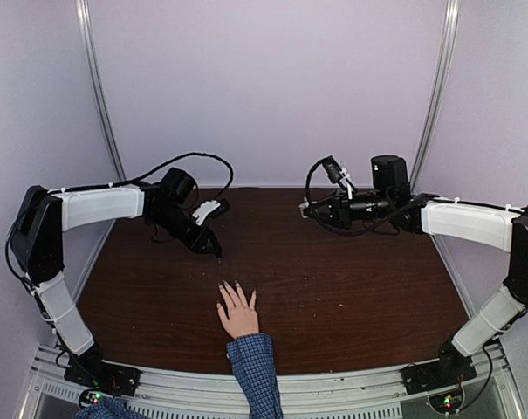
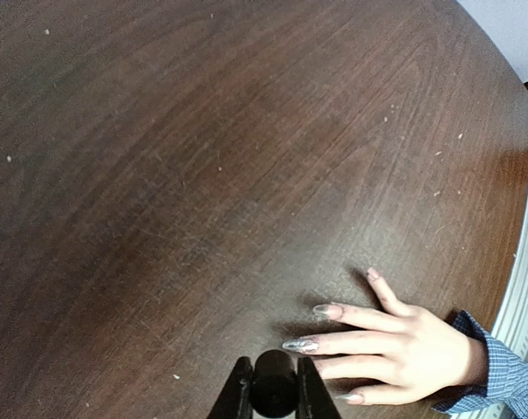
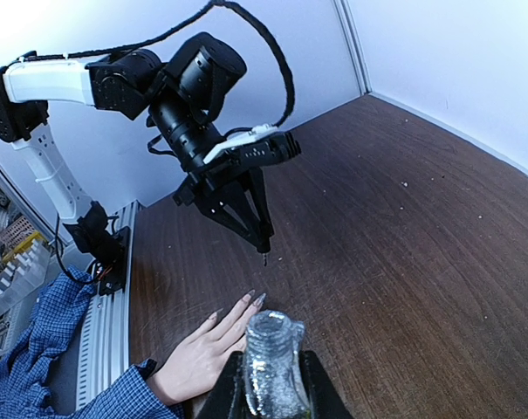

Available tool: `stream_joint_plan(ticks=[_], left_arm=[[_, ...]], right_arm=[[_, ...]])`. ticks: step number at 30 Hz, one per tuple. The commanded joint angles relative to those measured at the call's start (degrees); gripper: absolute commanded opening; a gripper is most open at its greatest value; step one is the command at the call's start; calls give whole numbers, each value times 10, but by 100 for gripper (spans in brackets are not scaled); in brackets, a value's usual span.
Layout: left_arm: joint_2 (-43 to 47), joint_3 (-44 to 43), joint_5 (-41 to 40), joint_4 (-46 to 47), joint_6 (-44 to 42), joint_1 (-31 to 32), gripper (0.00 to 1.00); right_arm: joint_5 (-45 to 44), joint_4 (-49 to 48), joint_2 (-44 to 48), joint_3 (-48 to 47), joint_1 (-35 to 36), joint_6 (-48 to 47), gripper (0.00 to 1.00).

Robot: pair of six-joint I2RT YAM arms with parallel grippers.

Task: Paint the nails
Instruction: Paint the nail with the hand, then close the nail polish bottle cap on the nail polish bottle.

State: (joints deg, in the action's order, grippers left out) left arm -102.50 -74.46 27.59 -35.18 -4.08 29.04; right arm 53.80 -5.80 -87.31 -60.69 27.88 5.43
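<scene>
At the middle of the table's (image 1: 351, 297) near edge a human hand (image 1: 238, 316) lies flat, palm down, fingers spread toward the far edge. The nails (image 2: 300, 346) are long and pale. Just beyond the fingertips, toward the far left, the left gripper (image 1: 213, 246) hangs above the wood. It is clamped on a black brush cap (image 2: 274, 394), and the thin brush (image 3: 264, 255) points down, clear of every nail. Farther off, toward the far right, the right gripper (image 3: 272, 388) is closed around a small glassy bottle (image 3: 269, 345). The step in hand looks like bringing the brush to a first nail. It should come back toward the near edge, descend slowly, and stroke lightly from base to tip, touching only the nail.
</scene>
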Motion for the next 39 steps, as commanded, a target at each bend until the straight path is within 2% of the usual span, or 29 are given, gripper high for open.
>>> stream_joint_plan(ticks=[1,10,16,20,26,39], left_arm=[[62,14,8,47,14,-5,0],[175,11,53,70,19,4,0],[257,-3,46,72,-8,56,0],[298,-16,41,80,-30,120,0],[311,-40,45,90,-38,190,0],[298,-62,21,92,-48,261,0]], right_arm=[[4,-13,41,5,-1,12,0],[-22,20,112,15,14,2,0],[-48,54,167,22,53,-26,0],[-60,54,189,26,92,-43,0],[-69,101,189,12,155,-98,0],[-131,161,159,-6,244,-157,0]])
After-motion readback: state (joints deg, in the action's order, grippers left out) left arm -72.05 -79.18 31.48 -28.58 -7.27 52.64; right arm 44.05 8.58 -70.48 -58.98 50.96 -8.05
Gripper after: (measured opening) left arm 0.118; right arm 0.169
